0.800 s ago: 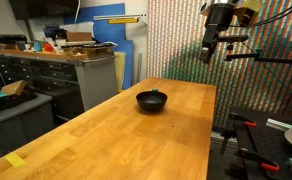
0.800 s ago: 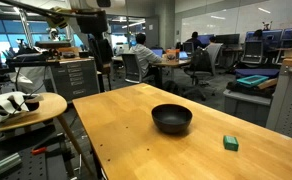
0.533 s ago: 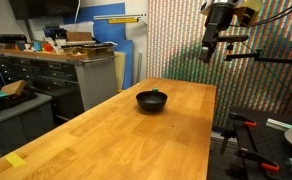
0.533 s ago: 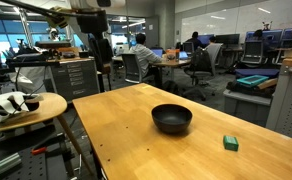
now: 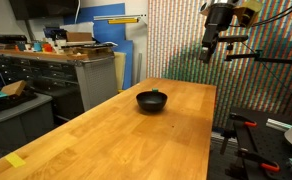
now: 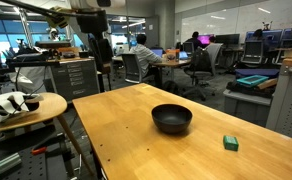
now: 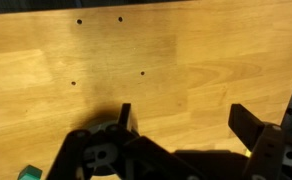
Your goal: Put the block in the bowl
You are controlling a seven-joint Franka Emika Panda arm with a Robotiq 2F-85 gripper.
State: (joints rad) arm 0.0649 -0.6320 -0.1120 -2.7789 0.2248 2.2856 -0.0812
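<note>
Shows, in the wrist view, the gripper (image 7: 186,125) with fingers apart and empty, high over the table (image 5: 136,130) near an edge, and, in an exterior view, the bowl mid-table amid open wood and the green block (image 6: 230,143) beside an edge.

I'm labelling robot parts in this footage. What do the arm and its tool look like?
The tool is black, with two blocky, angular fingers on a dark linkage body. In an exterior view, the arm above it looks pale. Cables and markings are too small to tell.
</note>
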